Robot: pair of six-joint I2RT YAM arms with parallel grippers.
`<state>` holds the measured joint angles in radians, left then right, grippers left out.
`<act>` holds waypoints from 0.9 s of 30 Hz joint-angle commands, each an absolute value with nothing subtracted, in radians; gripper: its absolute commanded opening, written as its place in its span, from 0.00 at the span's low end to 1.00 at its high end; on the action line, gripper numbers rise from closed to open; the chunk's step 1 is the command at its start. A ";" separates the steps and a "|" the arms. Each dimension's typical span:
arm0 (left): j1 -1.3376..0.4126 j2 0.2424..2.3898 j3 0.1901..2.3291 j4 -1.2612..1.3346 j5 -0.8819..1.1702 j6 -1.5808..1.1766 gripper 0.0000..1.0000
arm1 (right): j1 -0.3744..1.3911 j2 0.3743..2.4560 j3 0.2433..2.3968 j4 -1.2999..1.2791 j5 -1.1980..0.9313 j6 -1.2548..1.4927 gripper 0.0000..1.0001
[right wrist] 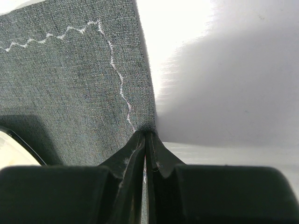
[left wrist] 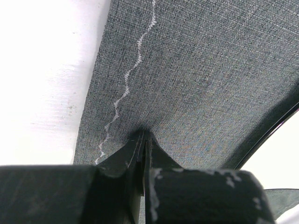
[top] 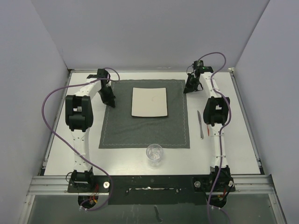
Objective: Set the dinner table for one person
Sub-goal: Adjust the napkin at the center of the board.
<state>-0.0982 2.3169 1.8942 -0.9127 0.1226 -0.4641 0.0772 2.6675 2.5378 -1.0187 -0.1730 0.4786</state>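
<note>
- Currently, seen from above, the dinner table (top: pixel 243 140) is a wide white top filling the scene, with a dark grey stitched placemat (top: pixel 145 133) lying at its centre.
- A white square plate (top: pixel 149 101) sits on the far half of the placemat. A clear drinking glass (top: pixel 154 154) stands at the mat's near edge, and a knife (top: pixel 201 124) lies on the bare table just to the mat's right.
- The left gripper (left wrist: pixel 144 136) is clenched on the mat's left edge, with the cloth pinched between its fingertips.
- The right gripper (right wrist: pixel 145 134) is clamped on the mat's right edge near the far corner, beside the white stitching.
- The close views do not make clear whether the pinched edges are raised off the table; they may be slightly lifted.
- The step in hand appears to be squaring the placemat with both arms. To do it well, both arms should move together, low and even, so the cloth does not wrinkle and the plate does not slide. They should let go only once the mat lies flat.
</note>
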 commanded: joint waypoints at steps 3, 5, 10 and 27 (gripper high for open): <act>-0.104 2.348 1.871 -0.999 0.021 -0.436 0.00 | 0.062 2.683 2.591 -1.003 -0.155 0.485 0.05; -0.106 2.343 1.867 -1.000 0.022 -0.438 0.00 | 0.056 2.680 2.594 -1.005 -0.151 0.488 0.05; -0.113 2.337 1.861 -1.000 0.021 -0.440 0.00 | 0.040 2.686 2.614 -1.009 -0.153 0.492 0.05; -0.149 2.276 1.894 -0.983 0.095 -0.390 0.88 | 0.078 2.426 2.478 -0.929 -0.324 0.419 0.09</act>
